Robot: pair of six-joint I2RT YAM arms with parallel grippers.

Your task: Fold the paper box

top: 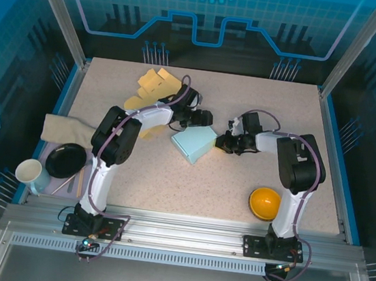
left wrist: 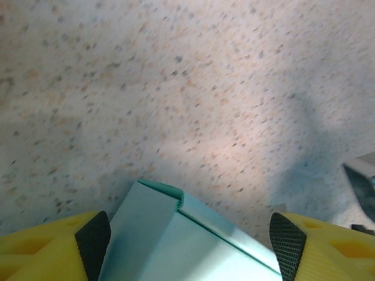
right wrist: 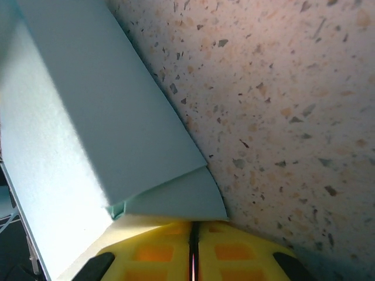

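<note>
The light blue paper box (top: 193, 143) lies folded near the middle of the table. My left gripper (top: 201, 119) reaches over its far corner. In the left wrist view the paper box (left wrist: 176, 246) fills the gap between the black pads (left wrist: 92, 243), and both pads meet its sides with the jaws wide apart. My right gripper (top: 223, 143) is at the box's right side, shut. Its yellow fingertips (right wrist: 176, 234) press together against the edge of a side flap (right wrist: 176, 202) of the paper box (right wrist: 88, 129), with nothing between them.
An orange bowl (top: 264, 202) sits at the front right. A black bowl (top: 66, 160), a pale cup (top: 29, 172) and a beige cloth (top: 62, 127) are at the front left. Yellow card pieces (top: 155, 85) lie at the back behind the left arm.
</note>
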